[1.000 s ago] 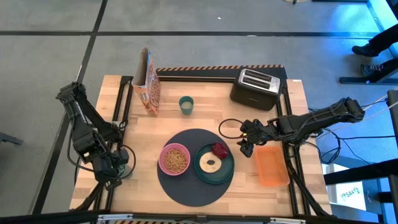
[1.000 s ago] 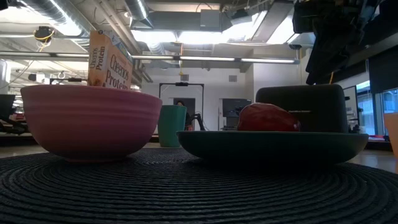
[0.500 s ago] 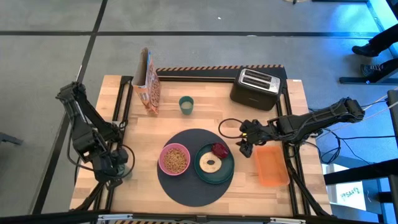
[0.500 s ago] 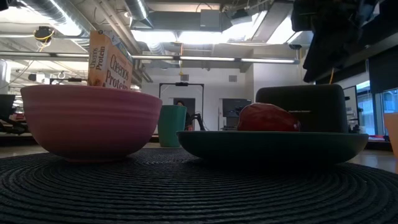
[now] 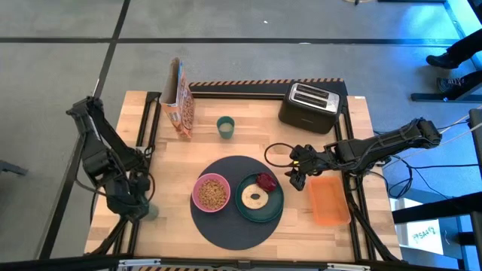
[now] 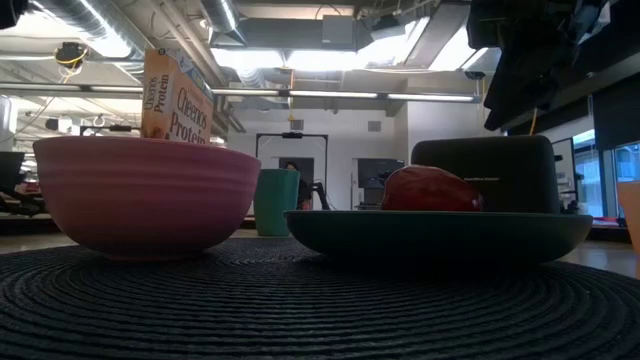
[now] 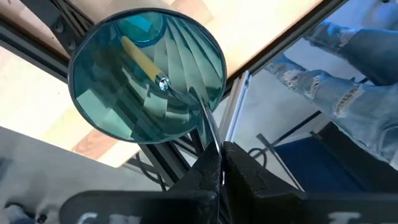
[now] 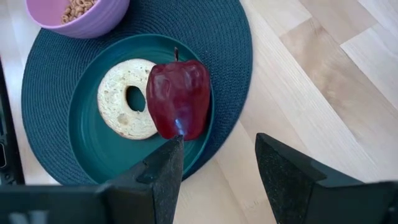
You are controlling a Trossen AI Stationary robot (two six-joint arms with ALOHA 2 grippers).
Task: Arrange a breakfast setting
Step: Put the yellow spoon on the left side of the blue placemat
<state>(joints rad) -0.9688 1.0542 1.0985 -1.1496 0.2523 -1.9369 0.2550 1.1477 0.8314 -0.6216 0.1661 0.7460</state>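
Left fingers together, clamped on the spoon's metal end; its handle end sits inside a teal glass at the table's front-left edge. Over the last second the left gripper rises slightly. Judgement: spoon is being drawn out, not yet at the mat.

Right gripper hovers beside the plate, fingers apart, empty, barely moved. Fruit and bagel lie on the plate; bowl beside it. Cup stands off the mat.

My left gripper, jaws pressed together, sits at the bench's left edge; my right gripper, jaws parted, reaches inward.
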